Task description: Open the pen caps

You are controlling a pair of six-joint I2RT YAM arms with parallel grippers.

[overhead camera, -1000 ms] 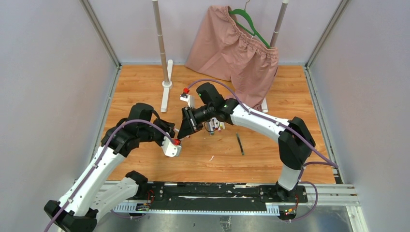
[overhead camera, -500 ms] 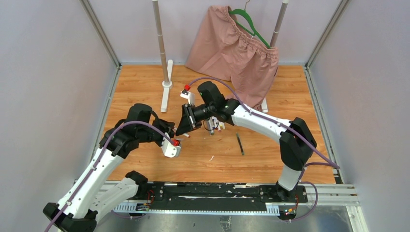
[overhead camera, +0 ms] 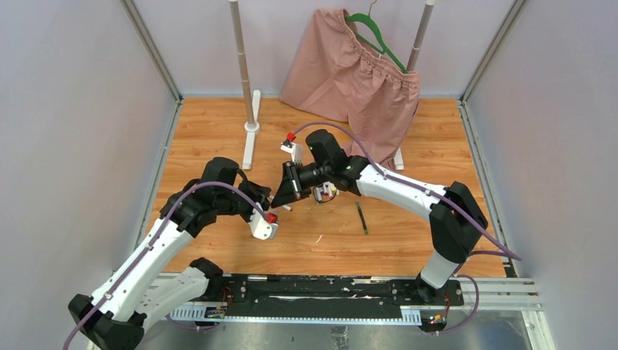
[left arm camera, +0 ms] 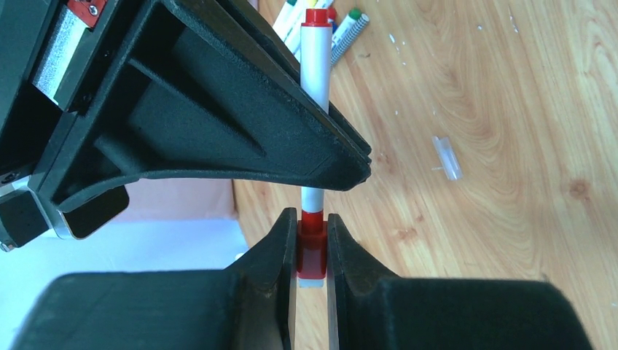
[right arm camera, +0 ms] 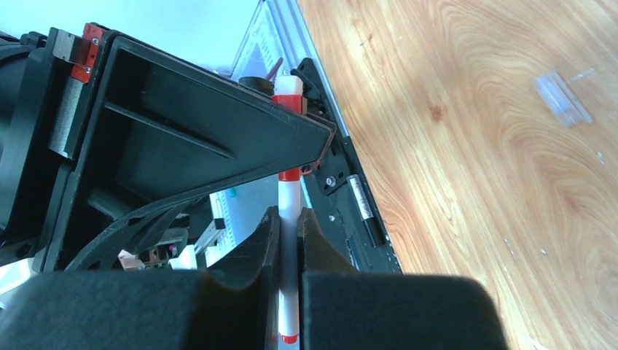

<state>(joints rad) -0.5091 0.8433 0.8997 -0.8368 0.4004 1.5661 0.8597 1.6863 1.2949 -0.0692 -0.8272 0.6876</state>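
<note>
A pen with a white barrel is held between both grippers above the table. My left gripper is shut on its red cap, which is still seated on the barrel end. My right gripper is shut on the white barrel; the red cap shows beyond the left fingers. In the top view the two grippers meet tip to tip, left gripper and right gripper. A pile of several more pens lies just right of them, also seen in the left wrist view.
A lone dark pen lies right of the pile. A small clear plastic piece and a white scrap lie on the wood. A white two-pole stand with pink shorts on a green hanger stands at the back.
Both grippers have shifted slightly right. The right gripper has closed on the pen and the cap is still on the barrel.
</note>
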